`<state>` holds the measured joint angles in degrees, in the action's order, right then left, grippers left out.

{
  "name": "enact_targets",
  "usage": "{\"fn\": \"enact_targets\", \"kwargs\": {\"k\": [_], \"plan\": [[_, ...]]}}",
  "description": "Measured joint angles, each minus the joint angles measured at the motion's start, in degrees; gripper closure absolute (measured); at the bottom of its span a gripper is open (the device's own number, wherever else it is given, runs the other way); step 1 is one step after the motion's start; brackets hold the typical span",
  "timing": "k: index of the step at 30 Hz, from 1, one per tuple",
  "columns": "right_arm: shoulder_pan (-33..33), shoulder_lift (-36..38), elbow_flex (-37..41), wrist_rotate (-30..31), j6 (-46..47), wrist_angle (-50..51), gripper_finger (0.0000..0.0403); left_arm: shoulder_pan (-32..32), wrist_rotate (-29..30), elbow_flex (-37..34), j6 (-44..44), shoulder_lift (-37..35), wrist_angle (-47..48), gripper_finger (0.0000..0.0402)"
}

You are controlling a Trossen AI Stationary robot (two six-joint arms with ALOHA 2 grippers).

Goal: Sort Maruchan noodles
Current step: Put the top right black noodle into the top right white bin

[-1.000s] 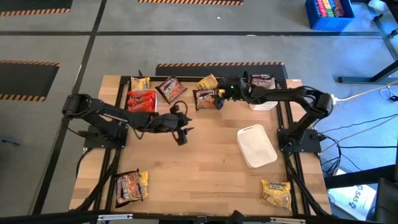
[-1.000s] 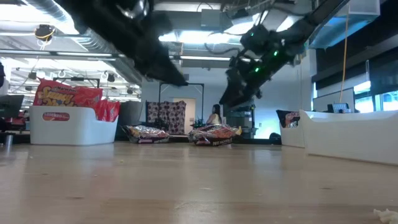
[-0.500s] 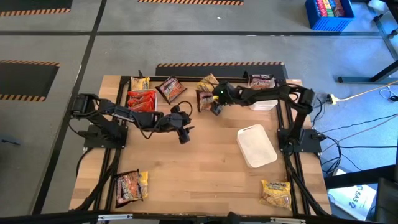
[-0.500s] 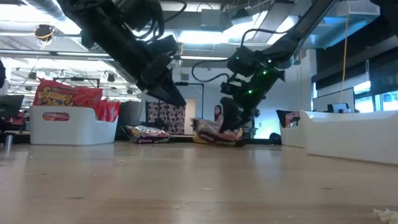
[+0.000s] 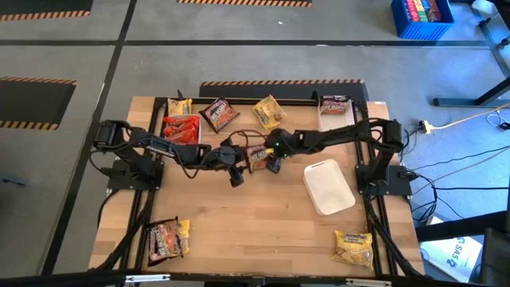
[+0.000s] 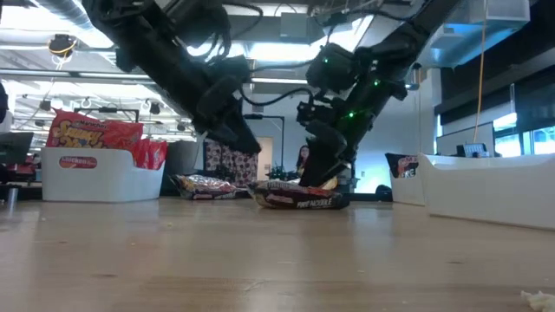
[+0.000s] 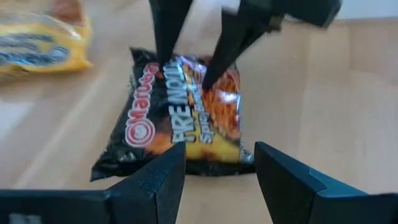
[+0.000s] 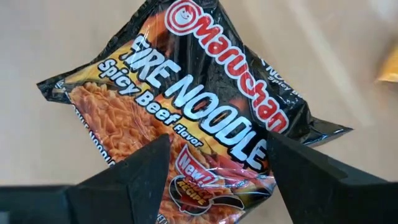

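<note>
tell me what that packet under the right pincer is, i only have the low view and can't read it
Observer: The right wrist view shows a black Maruchan Fire Noodle Spicy Beef packet, lying flat on the wood.
Operator: is the right pincer shut on it
Observer: No. The right pincer is open, with its fingers spread apart above the packet's printed face.
Operator: and the left one
Observer: The left pincer is open too. It faces the packet's end from the other side and holds nothing.
</note>
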<state>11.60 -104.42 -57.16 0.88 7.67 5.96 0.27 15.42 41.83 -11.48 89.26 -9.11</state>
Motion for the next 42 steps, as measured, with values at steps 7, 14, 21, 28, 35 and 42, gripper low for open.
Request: {"fn": "enact_targets", "kwargs": {"k": [7, 14, 21, 28, 35, 42], "plan": [[-2.5, 3.8, -3.1, 3.6, -1.9, 7.9, 0.0143, -2.2, 0.3, 0.0, -0.4, 8.3, -7.5, 0.0218], [-1.0, 3.9, -3.1, 13.1, -1.1, 16.2, 0.0143, -2.2, 3.0, 0.0, -0.5, 11.8, -7.8, 0.0218], [-4.1, 2.0, -3.1, 8.0, 1.0, 17.9, 0.0143, -2.2, 12.2, 0.0, -3.1, 9.9, -5.2, 0.0218], [-9.7, 1.7, -3.1, -0.2, 0.4, 14.8, 0.0143, -2.2, 16.8, 0.0, -3.2, 7.3, -1.7, 0.0218], [-11.2, 5.5, -5.0, 1.7, -0.7, 14.3, 0.0143, -4.6, 13.4, 0.1, -3.2, 4.5, -2.5, 0.0218], [-3.7, 8.9, -7.0, -0.9, -1.5, 12.5, 0.0143, -8.4, 9.0, 0.1, -1.6, 5.2, -4.0, 0.0218]]}}
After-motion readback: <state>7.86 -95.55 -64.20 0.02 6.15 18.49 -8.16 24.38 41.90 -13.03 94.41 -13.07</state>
